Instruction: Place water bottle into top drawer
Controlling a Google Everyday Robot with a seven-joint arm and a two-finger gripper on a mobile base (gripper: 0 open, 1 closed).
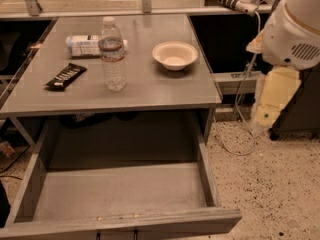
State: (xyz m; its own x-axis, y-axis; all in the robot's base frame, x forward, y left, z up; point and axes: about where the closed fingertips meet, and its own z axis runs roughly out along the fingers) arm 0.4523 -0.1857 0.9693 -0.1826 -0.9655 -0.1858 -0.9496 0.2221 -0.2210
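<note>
The water bottle [113, 54] stands upright on the grey table [165, 91], left of centre. It is clear and ribbed, with a white cap and a narrow dark red band. The top drawer [125, 191] is pulled open below the table front, and nothing shows inside it. My arm [295, 24] is at the far right. My gripper [270, 101] hangs above table height, off the table's right edge, well apart from the bottle.
A second bottle with a white-and-blue label [87, 45] lies on its side behind the water bottle. A black snack bar [65, 76] lies at the left. A white bowl [175, 55] sits at the right. Cables [240, 124] hang beside the table over speckled floor.
</note>
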